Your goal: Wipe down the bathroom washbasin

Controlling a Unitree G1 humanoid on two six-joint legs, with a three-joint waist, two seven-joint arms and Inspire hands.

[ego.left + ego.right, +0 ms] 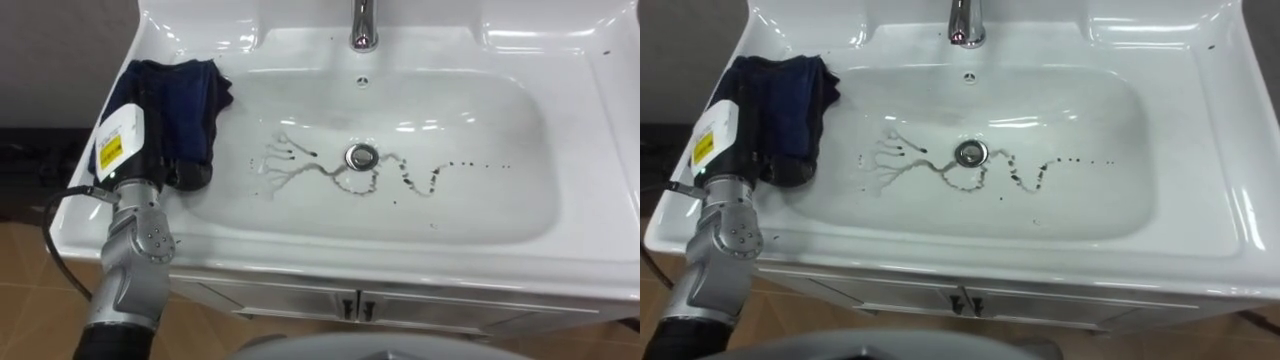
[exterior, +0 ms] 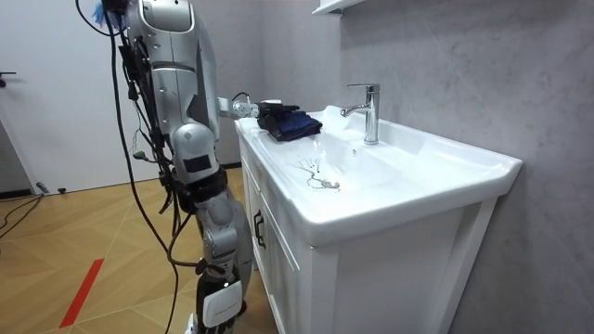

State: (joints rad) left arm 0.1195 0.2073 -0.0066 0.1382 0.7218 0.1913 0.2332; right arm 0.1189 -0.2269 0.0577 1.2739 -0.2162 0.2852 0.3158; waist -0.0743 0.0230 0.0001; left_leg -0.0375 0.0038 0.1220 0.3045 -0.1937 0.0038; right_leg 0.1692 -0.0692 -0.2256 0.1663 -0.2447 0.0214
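Items as I see them from the head camera:

1. Basin (image 1: 480, 200): white, rectangular bowl set in a white vanity top, spanning the middle of the frame.
2. Tap (image 1: 363, 24): chrome, top centre, behind the bowl.
3. Drain (image 1: 362, 156): chrome ring, centre of the bowl floor.
4. Dirty streaks (image 1: 325, 172): thin dark branching lines and dots, running from left of the drain, looping under it and trailing off to the right.
5. Cloth (image 1: 185, 95): dark blue, bunched, upper left of the frame, lying on the basin's left rim and hanging over into the bowl's edge.
6. Left hand (image 1: 160, 160): enters from lower left and rests against the cloth's near side. Its fingers are open and do not grip the fabric.
7. Cabinet doors (image 1: 300, 298): white, bottom edge of the frame, below the basin.

Room view: the robot stands at the vanity's front corner, left of frame, one arm stretched to the cloth (image 2: 290, 122).
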